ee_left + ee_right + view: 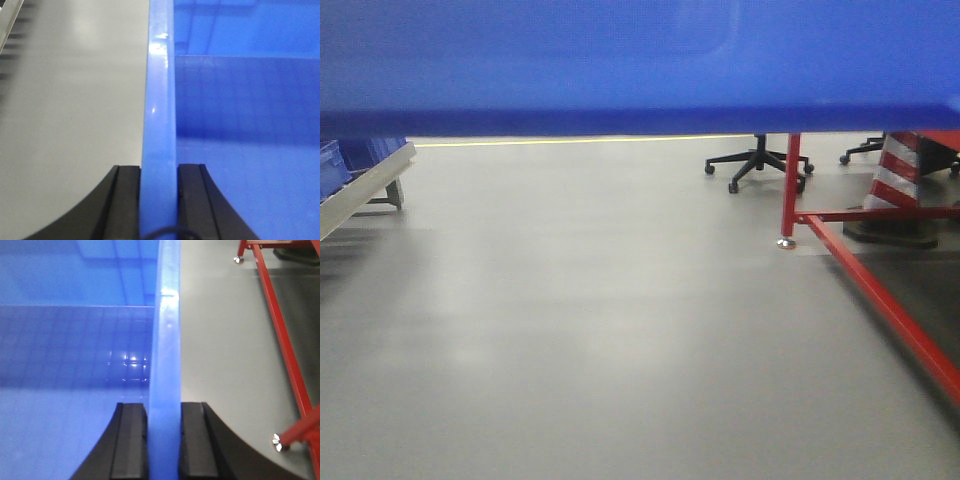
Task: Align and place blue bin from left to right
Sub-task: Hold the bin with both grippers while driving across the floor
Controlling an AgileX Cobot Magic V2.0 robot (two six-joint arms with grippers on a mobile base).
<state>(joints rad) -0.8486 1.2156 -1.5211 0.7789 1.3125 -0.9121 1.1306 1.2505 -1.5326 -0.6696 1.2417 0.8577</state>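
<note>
blue bin (640, 60): you have it gripped at both side walls. It fills the whole top strip of the front view, close to the camera, with floor showing under its lower edge.
left pincer (159, 172): pinching the bin's left wall. Of the black fingers (125, 205), one is outside over the floor and one inside the bin, and the rim runs straight away between them.
right pincer (164, 410): pinching the bin's right wall the same way, one side in the bin, the other on the floor side.
bin interior: smooth blue bottom, faint grid pattern on the far wall, glare spots in the right wrist view.
floor (620, 330): grey and glossy, seen below the bin on both sides.
red frame (880, 290): to your right. An upright leg stands on a metal foot and a low rail runs toward the camera. It is well apart from the bin's right wall.
office chair (757, 165): black star base, far back, just beside the red leg.
striped cone (898, 185): red and white, behind the frame at the right edge.
rack (365, 185): far left, a tilted pale rail with darker blue crates (332, 165) on it.
yellow line (580, 140): on the far floor, just under the bin's edge.
</note>
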